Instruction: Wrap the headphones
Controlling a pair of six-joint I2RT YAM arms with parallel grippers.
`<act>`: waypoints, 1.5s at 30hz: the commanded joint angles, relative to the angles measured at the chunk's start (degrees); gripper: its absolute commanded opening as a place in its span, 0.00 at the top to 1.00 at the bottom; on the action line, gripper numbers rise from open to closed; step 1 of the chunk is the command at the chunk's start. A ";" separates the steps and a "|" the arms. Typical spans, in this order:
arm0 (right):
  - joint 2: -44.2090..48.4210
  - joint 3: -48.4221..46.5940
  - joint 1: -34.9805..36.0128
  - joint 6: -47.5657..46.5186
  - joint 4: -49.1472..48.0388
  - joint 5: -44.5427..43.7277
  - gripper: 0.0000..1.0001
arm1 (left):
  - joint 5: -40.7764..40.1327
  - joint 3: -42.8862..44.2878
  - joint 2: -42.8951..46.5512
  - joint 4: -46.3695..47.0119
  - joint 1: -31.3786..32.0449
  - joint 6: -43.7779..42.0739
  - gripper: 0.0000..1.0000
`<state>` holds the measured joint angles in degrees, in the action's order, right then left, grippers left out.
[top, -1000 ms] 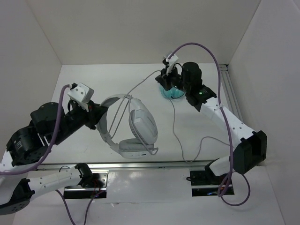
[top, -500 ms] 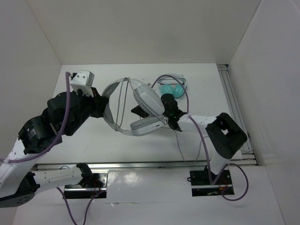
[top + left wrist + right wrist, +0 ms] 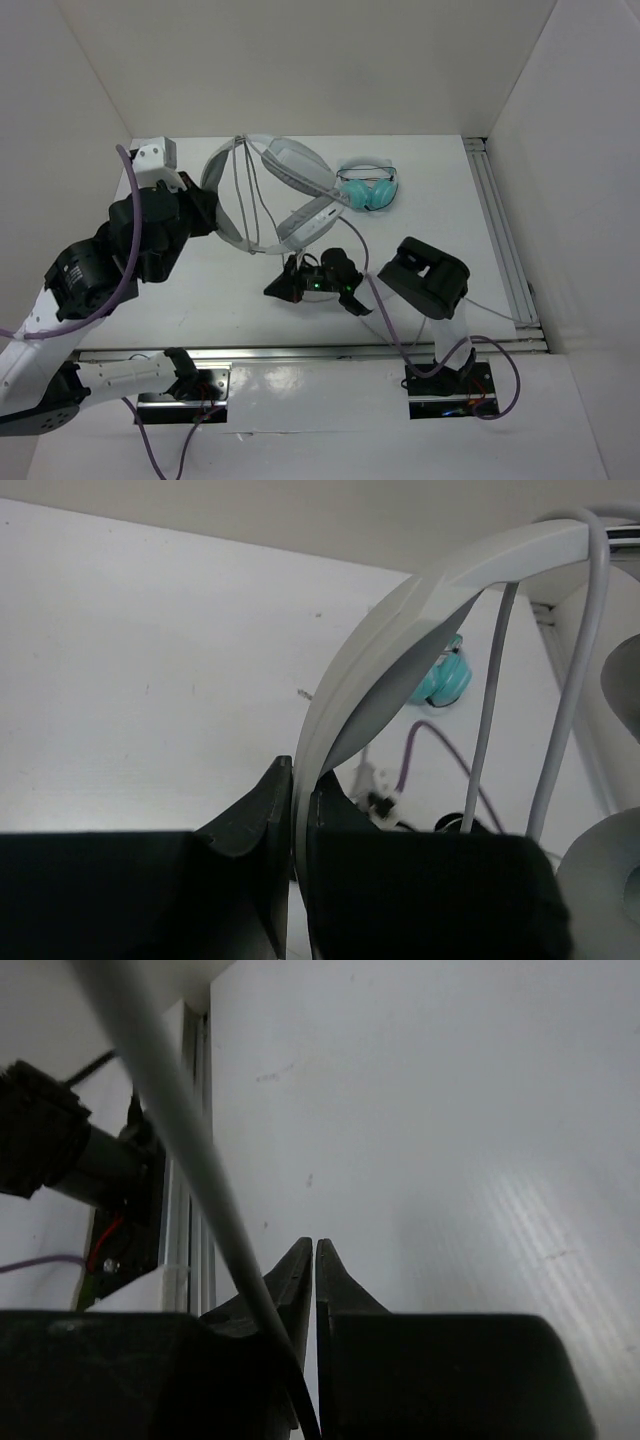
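The light-grey headphones (image 3: 285,165) hang in the air over the back left of the table. My left gripper (image 3: 212,208) is shut on the wide headband (image 3: 400,620), which runs between its jaws (image 3: 300,772). Strands of the thin grey cable (image 3: 247,190) cross the headband loop and show in the left wrist view (image 3: 490,700). My right gripper (image 3: 278,289) is low over the table's near middle, below the earcups. Its jaws (image 3: 315,1244) are shut, and the cable (image 3: 180,1140) runs down past the left finger into their root.
Small teal headphones (image 3: 367,187) lie on the table at the back centre-right and also show in the left wrist view (image 3: 445,678). A metal rail (image 3: 497,230) runs along the right edge. White walls close in the left, back and right sides.
My left gripper has carried the headphones a little toward the back. My right gripper has swung from the teal headphones past the earcups down to the near middle, drawing the cable along.
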<state>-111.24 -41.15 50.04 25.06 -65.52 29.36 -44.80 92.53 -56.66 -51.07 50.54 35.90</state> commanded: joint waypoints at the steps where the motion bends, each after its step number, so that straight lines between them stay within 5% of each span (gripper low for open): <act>1: -4.59 1.59 3.39 2.18 -9.53 0.43 0.88 | -3.10 3.27 -0.46 10.02 0.08 6.19 1.00; 10: -6.01 8.79 5.15 2.71 -14.82 -2.73 0.88 | -9.25 12.14 -6.79 4.40 -0.97 3.57 1.00; 15: -3.98 14.86 5.68 1.40 -15.34 -4.66 0.88 | -5.22 15.48 -9.95 3.62 -8.94 -0.12 1.00; 18: -1.53 17.84 5.68 0.17 -14.64 -6.42 1.00 | -1.35 18.47 -12.15 3.09 -14.40 -1.01 1.00; 22: 3.39 20.93 7.34 -1.24 -12.10 -6.95 1.00 | -2.93 21.37 -14.87 3.08 -18.81 -3.12 1.00; 32: 27.37 21.03 22.97 -7.55 7.13 -14.50 1.00 | -9.32 10.93 -16.56 9.23 -28.48 -2.77 1.00; 38: 46.79 11.80 34.14 -15.20 31.56 -26.54 1.00 | -15.74 -1.55 -15.67 10.73 -28.48 -1.53 1.00; 45: 56.13 -5.50 41.45 -26.27 60.30 -46.57 1.00 | -5.18 -9.29 -16.81 10.10 -24.28 -8.10 1.00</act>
<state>-56.51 -40.18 90.54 5.65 -20.43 -6.20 -54.08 83.18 -74.61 -48.49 24.10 30.02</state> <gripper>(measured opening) 0.008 0.165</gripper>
